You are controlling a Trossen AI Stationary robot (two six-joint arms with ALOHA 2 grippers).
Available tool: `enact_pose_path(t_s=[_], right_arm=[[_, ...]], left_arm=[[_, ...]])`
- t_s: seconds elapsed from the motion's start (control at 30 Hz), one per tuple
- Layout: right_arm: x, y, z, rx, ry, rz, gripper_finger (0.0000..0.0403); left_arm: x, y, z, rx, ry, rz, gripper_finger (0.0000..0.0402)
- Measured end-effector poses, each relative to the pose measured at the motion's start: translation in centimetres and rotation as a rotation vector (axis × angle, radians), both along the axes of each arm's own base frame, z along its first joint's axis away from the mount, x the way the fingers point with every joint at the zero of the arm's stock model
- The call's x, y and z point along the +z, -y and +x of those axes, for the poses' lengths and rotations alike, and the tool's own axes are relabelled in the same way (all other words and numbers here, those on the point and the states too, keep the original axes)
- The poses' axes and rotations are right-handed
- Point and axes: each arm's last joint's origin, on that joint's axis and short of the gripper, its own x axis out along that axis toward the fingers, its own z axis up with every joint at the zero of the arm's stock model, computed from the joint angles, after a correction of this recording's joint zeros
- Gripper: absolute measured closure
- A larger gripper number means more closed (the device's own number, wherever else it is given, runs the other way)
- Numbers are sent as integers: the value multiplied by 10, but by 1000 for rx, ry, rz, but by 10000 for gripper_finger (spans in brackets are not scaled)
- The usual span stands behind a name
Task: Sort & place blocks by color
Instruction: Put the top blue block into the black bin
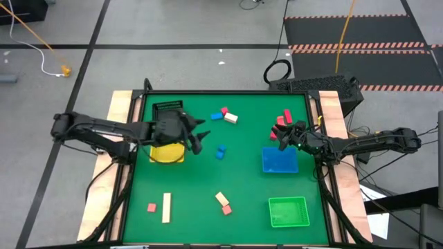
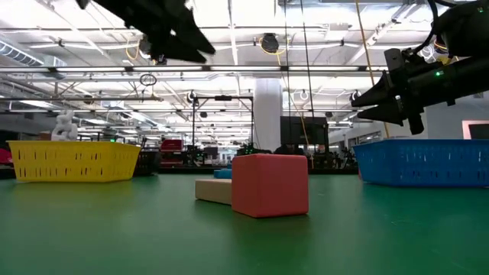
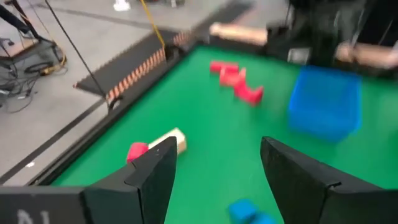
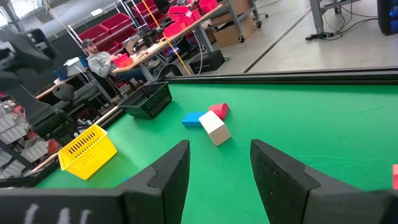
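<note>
A: Closest to the low camera sits a red cube (image 2: 270, 186), matte, with softly rounded edges, and a pale tan bar (image 2: 213, 190) lies flat just behind it at its nine o'clock side.

B: On the table seen from above, where is that pair?

A: Around six o'clock on the green felt table (image 1: 208, 124). Another tan bar (image 1: 166, 207) and a small red block (image 1: 151, 207) lie at seven o'clock. Two blue cubes (image 1: 221, 151) sit near the centre. At twelve o'clock a cream block (image 1: 231, 118), a blue block (image 1: 217, 116) and a red block (image 1: 225, 110) cluster together. A few red bars (image 1: 285, 118) lie at two o'clock.

B: And the trays?

A: The blue tray (image 1: 279, 160), slotted plastic, is at three o'clock; the green tray (image 1: 288, 211) at five o'clock; the yellow tray (image 1: 167, 153) at nine o'clock, with a black wire basket (image 1: 168, 111) at ten o'clock.

B: What about the arms?

A: The left gripper (image 1: 197, 142) hangs above the felt just beside the yellow tray, its fingers (image 3: 151, 177) parted with nothing between them. The right gripper (image 1: 282, 135) hovers by the red bars and the blue tray's far edge, jaws likewise apart and empty.

B: Anything beyond the table?

A: A seated person (image 4: 99, 61) at a workbench with red bins (image 4: 118, 23).
</note>
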Motion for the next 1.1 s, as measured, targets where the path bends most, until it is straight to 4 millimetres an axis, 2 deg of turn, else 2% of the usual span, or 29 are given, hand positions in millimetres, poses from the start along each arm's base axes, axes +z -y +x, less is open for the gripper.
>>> enact_pose_path(t_s=[0.4, 0.67, 0.9, 1.1], right_arm=[[0, 0, 0, 0, 0, 0, 243], [0, 0, 0, 0, 0, 0, 243], [0, 0, 0, 0, 0, 0, 243], [0, 0, 0, 0, 0, 0, 243]], left_arm=[[-37, -28, 30, -116, -185, 56, 167], [-76, -60, 48, -97, -319, 150, 167], [-107, -88, 56, -8, -328, 104, 167], [-119, -106, 59, 61, -237, -13, 167]])
